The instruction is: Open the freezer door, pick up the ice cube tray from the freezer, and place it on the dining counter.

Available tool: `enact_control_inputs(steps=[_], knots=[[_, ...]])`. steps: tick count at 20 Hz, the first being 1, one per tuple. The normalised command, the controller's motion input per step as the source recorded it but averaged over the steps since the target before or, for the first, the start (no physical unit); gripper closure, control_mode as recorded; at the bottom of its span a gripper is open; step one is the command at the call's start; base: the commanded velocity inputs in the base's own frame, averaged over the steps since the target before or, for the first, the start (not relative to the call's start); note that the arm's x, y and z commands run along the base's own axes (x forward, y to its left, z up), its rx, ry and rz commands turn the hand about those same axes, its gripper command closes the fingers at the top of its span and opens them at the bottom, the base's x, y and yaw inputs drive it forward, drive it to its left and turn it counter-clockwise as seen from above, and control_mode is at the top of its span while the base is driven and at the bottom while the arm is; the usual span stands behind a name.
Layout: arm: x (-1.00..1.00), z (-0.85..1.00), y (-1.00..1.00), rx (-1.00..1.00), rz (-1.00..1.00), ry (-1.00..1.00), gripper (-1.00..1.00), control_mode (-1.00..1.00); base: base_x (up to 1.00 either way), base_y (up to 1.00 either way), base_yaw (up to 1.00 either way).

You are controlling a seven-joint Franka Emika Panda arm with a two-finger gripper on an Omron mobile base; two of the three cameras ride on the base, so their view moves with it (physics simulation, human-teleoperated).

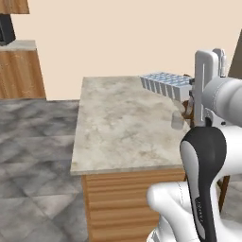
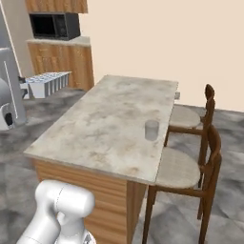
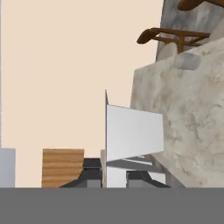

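My gripper (image 1: 191, 89) is shut on one end of the ice cube tray (image 1: 164, 84), a white-rimmed grid of pale blue cells. I hold it level in the air, above the height of the dining counter (image 1: 118, 127). In the right base view the ice cube tray (image 2: 47, 83) hangs left of the dining counter (image 2: 109, 124), on the side away from the chairs, with the gripper (image 2: 23, 88) at its left end. In the hand view the ice cube tray's white underside (image 3: 133, 135) rises from between the gripper's (image 3: 116, 177) dark fingertips (image 3: 142, 177), beside the dining counter's marbled top (image 3: 188, 118).
A clear glass (image 2: 151, 129) stands on the counter near the chair side. Two brown wooden chairs (image 2: 190, 164) line that edge. Wooden cabinets and a black microwave (image 2: 53, 25) stand against the far wall. Grey tiled floor (image 1: 33, 156) surrounds the island.
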Motion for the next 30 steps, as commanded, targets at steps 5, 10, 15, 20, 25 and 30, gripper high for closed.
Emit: enact_control_inputs(steps=[5, 10, 15, 20, 25, 30], knots=[[0.00, 0.00, 0.00, 0.00, 0.00, 0.00, 1.00, 1.00, 0.28, 0.63, -0.38], [0.00, 0.00, 0.00, 0.00, 0.00, 0.00, 1.00, 1.00, 0.27, 0.39, -0.25], [0.00, 0.00, 0.00, 0.00, 0.00, 0.00, 1.00, 1.00, 0.36, 0.08, -0.12], [0.00, 0.00, 0.00, 0.00, 0.00, 0.00, 1.00, 1.00, 0.51, 0.07, -0.08], [0.00, 0.00, 0.00, 0.00, 0.00, 0.00, 1.00, 1.00, 0.38, 0.08, -0.04], [0.02, 0.00, 0.00, 0.00, 0.00, 0.00, 1.00, -1.00, 0.02, 0.00, 0.00]])
